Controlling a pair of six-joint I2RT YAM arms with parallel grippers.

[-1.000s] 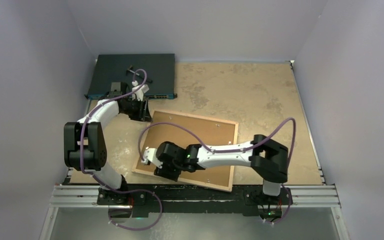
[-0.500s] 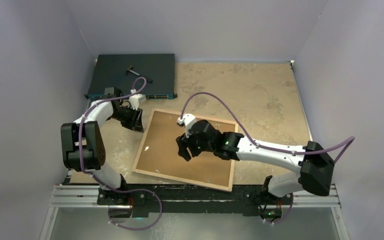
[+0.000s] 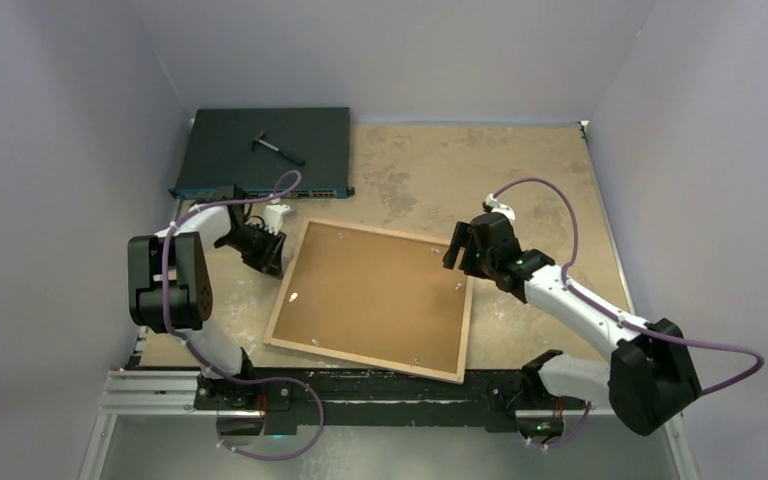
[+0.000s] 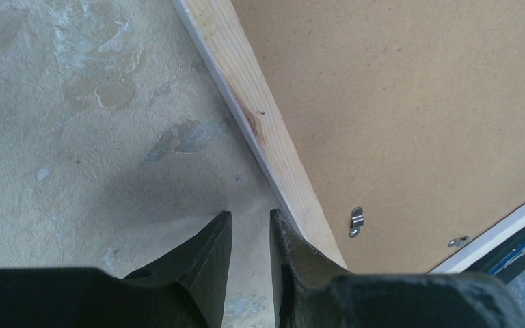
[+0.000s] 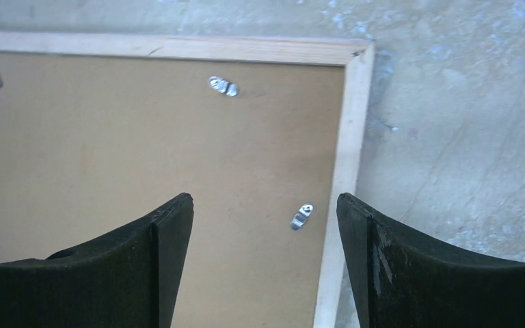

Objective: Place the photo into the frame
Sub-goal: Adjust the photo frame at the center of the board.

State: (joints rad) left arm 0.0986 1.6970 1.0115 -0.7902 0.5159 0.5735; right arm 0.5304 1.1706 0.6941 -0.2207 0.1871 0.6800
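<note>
Flat and back-up, the frame (image 4: 263, 140) lies mid-surface (image 3: 520, 180), its brown backing board (image 3: 375, 295) pinned by small metal clips (image 5: 301, 216); the photo is not in view. It looks stiff and light, though its pane would be fragile, so the wooden rails seem the safest hold. The left claw (image 4: 249, 215) sits narrow and empty just beside the left rail. The right claw (image 5: 265, 199) hangs wide and empty over the far right corner.

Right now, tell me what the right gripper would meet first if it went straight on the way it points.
The right gripper would probably meet the backing board, just inside the frame's wooden rail, beside a metal clip; depth is unclear.
</note>
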